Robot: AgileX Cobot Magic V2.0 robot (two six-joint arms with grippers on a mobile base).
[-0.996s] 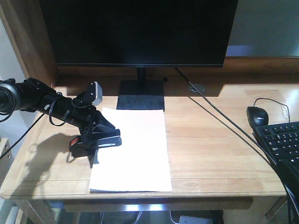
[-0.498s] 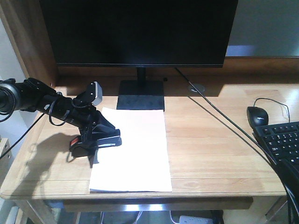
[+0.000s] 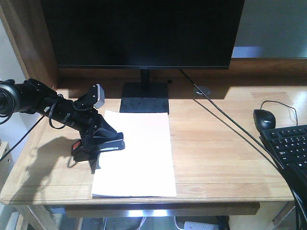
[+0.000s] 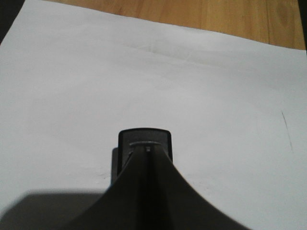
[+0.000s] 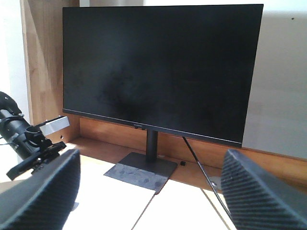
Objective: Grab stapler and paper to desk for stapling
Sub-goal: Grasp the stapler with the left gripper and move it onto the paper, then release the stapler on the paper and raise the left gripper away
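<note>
— At the left edge of the large white rectangular sheet of paper, is that the small black stapler with the orange-red end tab?
— Yes; its nose lies over the sheet's left edge, its red tab out over the bare wood of the wide light-wood plank desk. The left gripper's shut fingers press down on it from above

— And the paper itself?
— Flat on the desk, just in front of the black square base of the large dark monitor

— What does the left wrist camera show?
— The stapler's black nose over the white sheet

— The right gripper?
— Its two ribbed black fingers stand wide apart, holding nothing, facing the monitor

— Farther right?
— A black computer mouse and a black keyboard
</note>
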